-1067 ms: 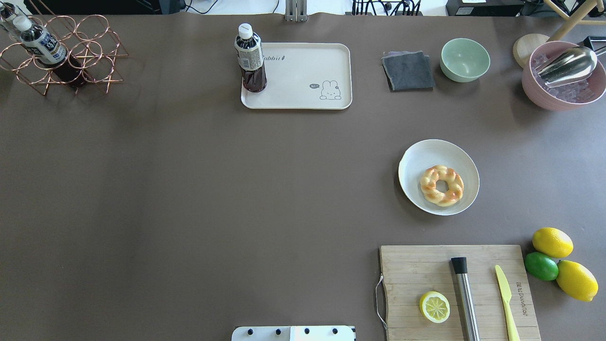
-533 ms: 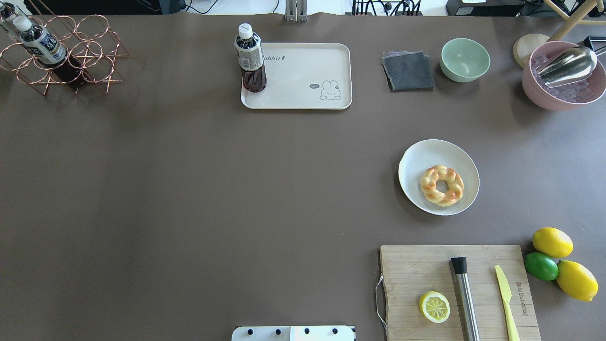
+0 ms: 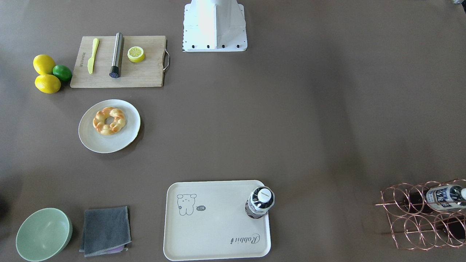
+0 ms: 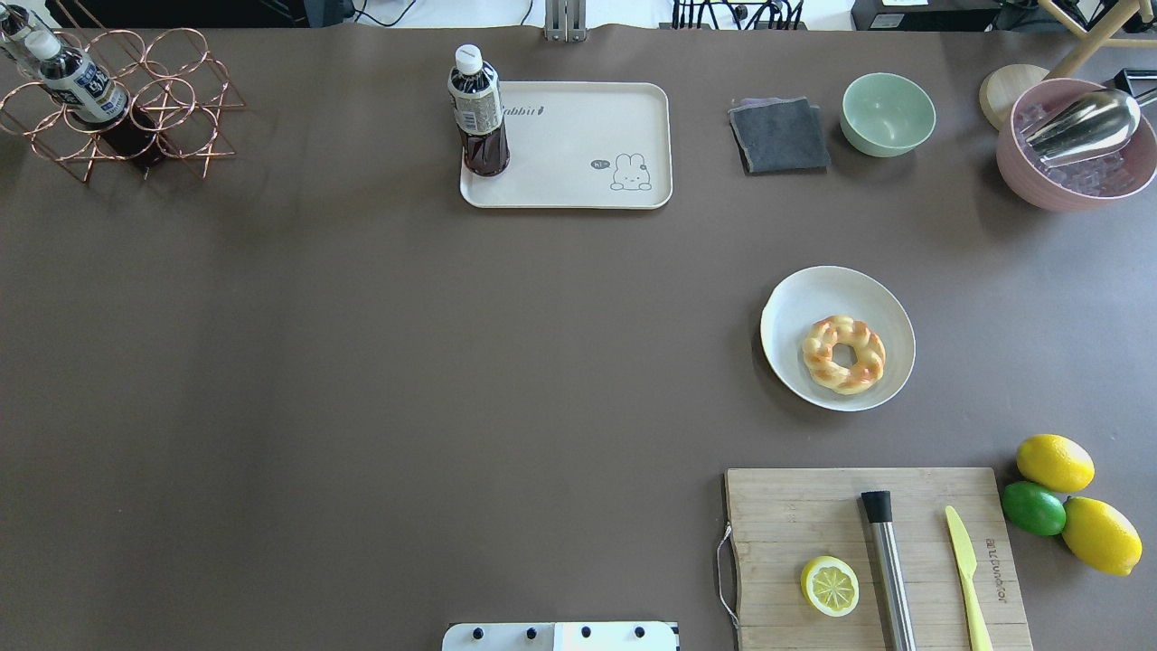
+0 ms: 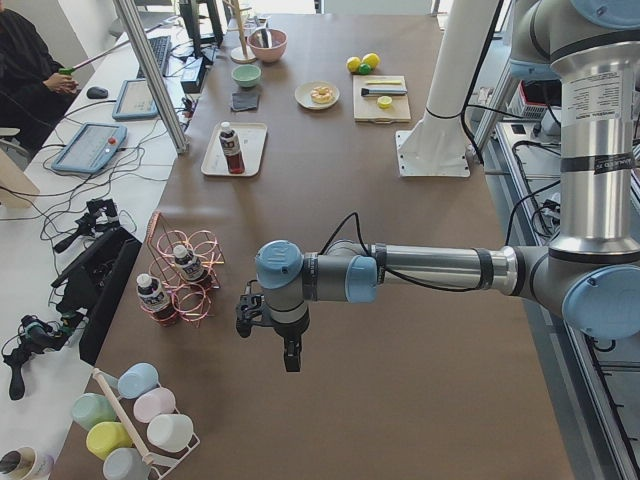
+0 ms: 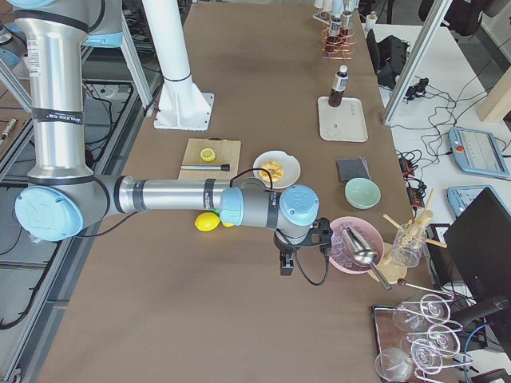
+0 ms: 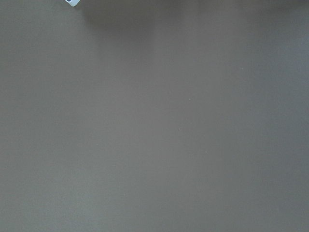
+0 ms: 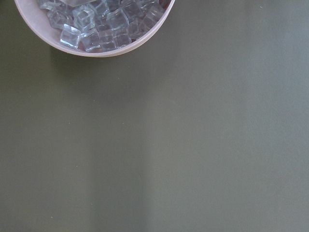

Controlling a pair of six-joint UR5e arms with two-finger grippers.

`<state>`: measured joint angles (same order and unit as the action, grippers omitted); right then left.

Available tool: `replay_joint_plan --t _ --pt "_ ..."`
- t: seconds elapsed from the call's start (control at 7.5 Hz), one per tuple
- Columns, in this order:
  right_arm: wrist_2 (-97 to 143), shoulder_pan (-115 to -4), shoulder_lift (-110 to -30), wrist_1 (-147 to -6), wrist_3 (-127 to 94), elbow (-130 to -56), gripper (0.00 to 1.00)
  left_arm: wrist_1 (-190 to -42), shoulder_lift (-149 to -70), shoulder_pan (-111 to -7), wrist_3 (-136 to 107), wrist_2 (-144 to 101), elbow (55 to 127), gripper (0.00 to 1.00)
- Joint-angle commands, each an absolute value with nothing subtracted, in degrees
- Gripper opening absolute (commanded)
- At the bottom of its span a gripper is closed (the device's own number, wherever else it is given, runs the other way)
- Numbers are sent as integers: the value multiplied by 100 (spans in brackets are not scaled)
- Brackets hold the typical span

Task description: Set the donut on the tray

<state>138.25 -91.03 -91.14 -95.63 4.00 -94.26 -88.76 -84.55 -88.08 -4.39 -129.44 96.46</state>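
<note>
The donut point(image 4: 843, 354), a braided golden ring, lies on a round off-white plate point(image 4: 813, 298) right of centre; it also shows in the front-facing view point(image 3: 109, 120). The cream tray point(image 4: 578, 145) with its bear drawing sits at the far middle, and a dark drink bottle point(image 4: 477, 113) stands on its left corner. Neither gripper shows in the overhead or front-facing views. My left gripper point(image 5: 290, 355) hangs over bare table near the left end. My right gripper point(image 6: 285, 267) hangs near the pink bowl at the right end. I cannot tell whether either is open or shut.
A wooden cutting board point(image 4: 795, 524) at the near right holds a lemon half point(image 4: 830, 586), a metal muddler and a yellow knife. Two lemons and a lime point(image 4: 1033, 508) lie beside it. A green bowl point(image 4: 888, 114), grey cloth point(image 4: 779, 136), pink ice bowl point(image 4: 1021, 172) and copper bottle rack point(image 4: 181, 99) line the far edge.
</note>
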Motion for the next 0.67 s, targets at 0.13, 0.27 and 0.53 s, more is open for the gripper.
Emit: replay_joint_plan --t 0.13,0.27,0.53 --pt "13816 -9097 -9106 -9562 413 -9431 100 -8877 -8464 -8807 -448 -12938 9650 98" --pt "13825 -9105 -9097 -9554 413 -9439 100 -8868 -8490 -8763 -448 -12938 9624 98" --pt "13825 -9097 -9105 -9562 422 -9466 100 -8868 -8490 -8763 -440 -12937 9633 98"
